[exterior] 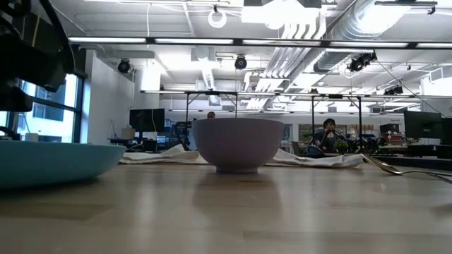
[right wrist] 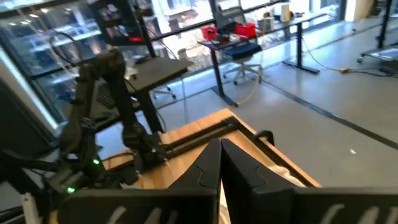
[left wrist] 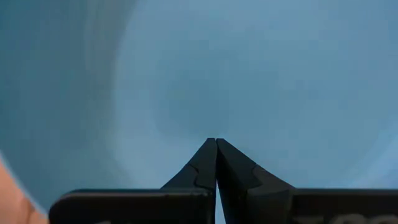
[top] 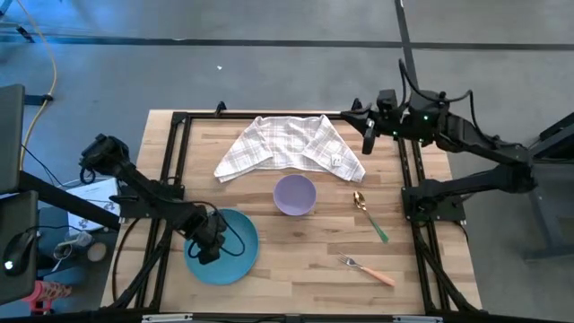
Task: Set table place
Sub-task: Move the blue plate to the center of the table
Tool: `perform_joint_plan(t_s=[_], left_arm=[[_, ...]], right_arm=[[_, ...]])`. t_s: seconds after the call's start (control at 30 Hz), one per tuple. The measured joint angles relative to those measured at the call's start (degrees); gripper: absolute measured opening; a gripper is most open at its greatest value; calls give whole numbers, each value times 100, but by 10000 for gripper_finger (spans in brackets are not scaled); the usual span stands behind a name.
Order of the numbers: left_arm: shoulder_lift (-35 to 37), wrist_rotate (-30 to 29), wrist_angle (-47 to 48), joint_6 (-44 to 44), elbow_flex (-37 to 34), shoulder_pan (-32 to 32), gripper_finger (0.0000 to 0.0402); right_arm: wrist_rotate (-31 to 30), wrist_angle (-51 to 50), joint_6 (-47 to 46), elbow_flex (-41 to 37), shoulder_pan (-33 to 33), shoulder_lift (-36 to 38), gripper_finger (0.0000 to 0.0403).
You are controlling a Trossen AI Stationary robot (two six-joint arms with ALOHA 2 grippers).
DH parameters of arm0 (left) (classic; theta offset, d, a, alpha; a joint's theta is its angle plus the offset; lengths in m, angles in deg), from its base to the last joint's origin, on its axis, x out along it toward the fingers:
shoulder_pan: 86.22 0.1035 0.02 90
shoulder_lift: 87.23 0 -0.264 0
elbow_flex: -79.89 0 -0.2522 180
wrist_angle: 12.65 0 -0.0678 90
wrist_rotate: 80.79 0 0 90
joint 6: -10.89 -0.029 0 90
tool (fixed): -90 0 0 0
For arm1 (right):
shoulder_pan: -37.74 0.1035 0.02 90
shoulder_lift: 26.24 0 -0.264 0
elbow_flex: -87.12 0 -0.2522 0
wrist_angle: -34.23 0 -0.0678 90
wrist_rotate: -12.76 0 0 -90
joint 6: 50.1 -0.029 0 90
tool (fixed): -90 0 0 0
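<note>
The round blue plate [top: 235, 260] lies flat on the table at the near left and fills the left wrist view [left wrist: 261, 74]. My left gripper [top: 208, 244] is shut and points down over the plate's left part. The lavender bowl [top: 294, 195] stands upright at the table's middle. The gold spoon with the green handle [top: 369, 216] and the fork with the orange handle [top: 368, 269] lie flat to the bowl's right. My right gripper [top: 368, 136] is shut and empty, in the air by the table's far right corner. My left gripper points its shut fingertips [left wrist: 216, 144] down at the plate's inner surface [left wrist: 211, 118] from above. I cannot tell whether they touch it. The plate lies flat on the table.
A white checked cloth [top: 287, 144] lies crumpled along the far side, behind the bowl. A black frame [top: 175, 152] runs along the table's left, far and right edges. Bare wood lies between the plate and the fork.
</note>
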Motion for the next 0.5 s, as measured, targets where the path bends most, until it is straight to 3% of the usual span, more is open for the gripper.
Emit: perform_joint_plan(t_s=[0.33, 0.5], left_arm=[[-635, 134, -636, -173, 93, 6, 0], [-671, -239, -825, -177, 240, 195, 0]], right_arm=[[100, -177, -100, 24, 2, 135, 0], [100, -227, -105, 22, 2, 138, 0]])
